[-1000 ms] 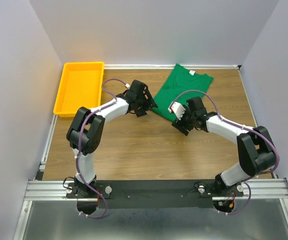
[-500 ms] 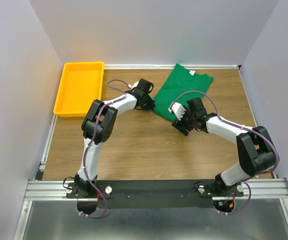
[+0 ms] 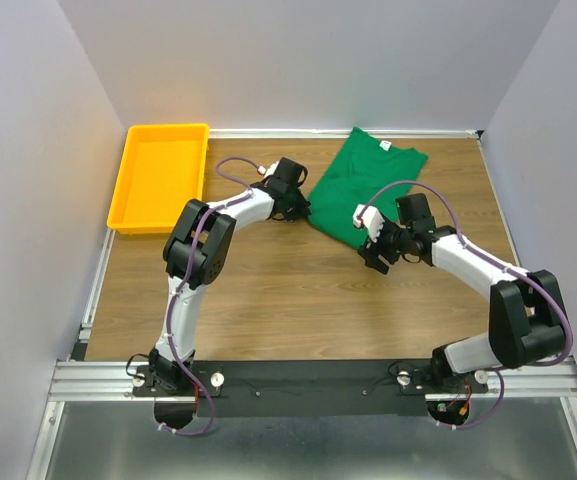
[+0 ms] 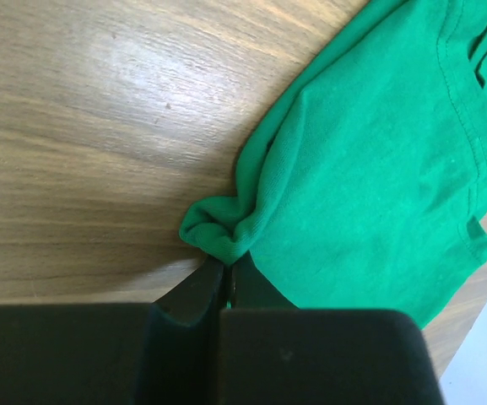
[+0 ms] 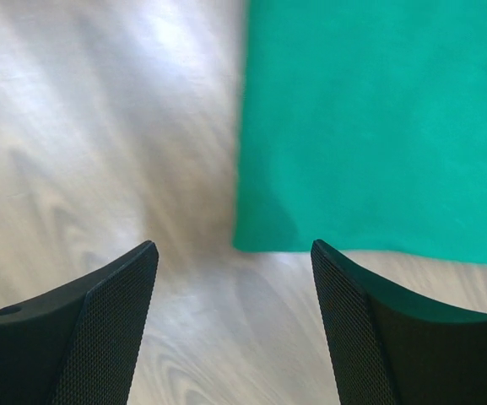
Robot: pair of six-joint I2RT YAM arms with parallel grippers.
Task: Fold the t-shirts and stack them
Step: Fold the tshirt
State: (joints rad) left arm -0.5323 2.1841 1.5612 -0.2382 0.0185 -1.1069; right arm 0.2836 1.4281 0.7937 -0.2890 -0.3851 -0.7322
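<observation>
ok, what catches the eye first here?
The green t-shirt lies at the far side of the wooden table, and the left tool is shut on a bunched bit of its edge. The right tool hangs open just short of the shirt's near corner. A bright yellow tray sits in the far left corner.

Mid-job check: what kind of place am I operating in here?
Probably a lab test cell, not a home: plain panels wall in a wooden table, an aluminium mounting rail runs along its near edge, and a green t-shirt and yellow tray are laid out.
</observation>
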